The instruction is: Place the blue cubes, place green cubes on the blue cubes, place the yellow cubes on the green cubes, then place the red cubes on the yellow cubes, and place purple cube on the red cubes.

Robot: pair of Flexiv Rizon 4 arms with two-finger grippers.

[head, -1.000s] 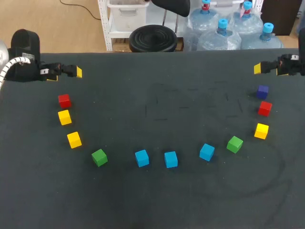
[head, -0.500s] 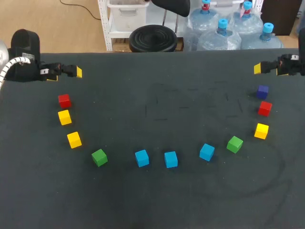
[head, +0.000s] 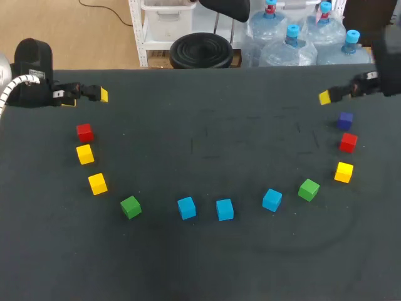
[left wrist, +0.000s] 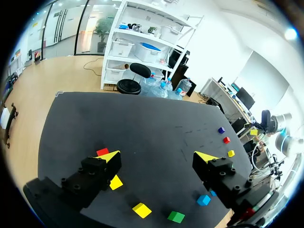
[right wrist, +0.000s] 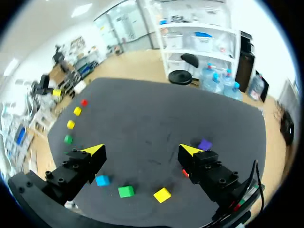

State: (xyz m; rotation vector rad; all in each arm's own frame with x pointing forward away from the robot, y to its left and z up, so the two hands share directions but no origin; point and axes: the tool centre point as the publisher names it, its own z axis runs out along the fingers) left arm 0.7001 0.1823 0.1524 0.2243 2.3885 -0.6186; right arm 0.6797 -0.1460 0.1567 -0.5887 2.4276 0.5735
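Note:
Cubes lie in an arc on the dark table. From its left end: a red cube (head: 84, 132), two yellow cubes (head: 84, 153) (head: 97, 184), a green cube (head: 130, 206), three blue cubes (head: 186, 207) (head: 224, 209) (head: 272, 200), a green cube (head: 308, 189), a yellow cube (head: 343, 172), a red cube (head: 348, 142) and the purple cube (head: 344, 120). My left gripper (head: 94, 95) (left wrist: 158, 156) hovers open and empty behind the left red cube (left wrist: 102, 152). My right gripper (head: 329, 96) (right wrist: 141, 150) is open and empty, just behind the purple cube (right wrist: 204, 144).
The table (head: 207, 125) carries only the cubes; its middle and front show bare dark cloth. Its far edge runs just behind both grippers.
My right gripper has shifted left and slightly toward the table's middle, closer to the purple cube. The left arm and all cubes have stayed put.

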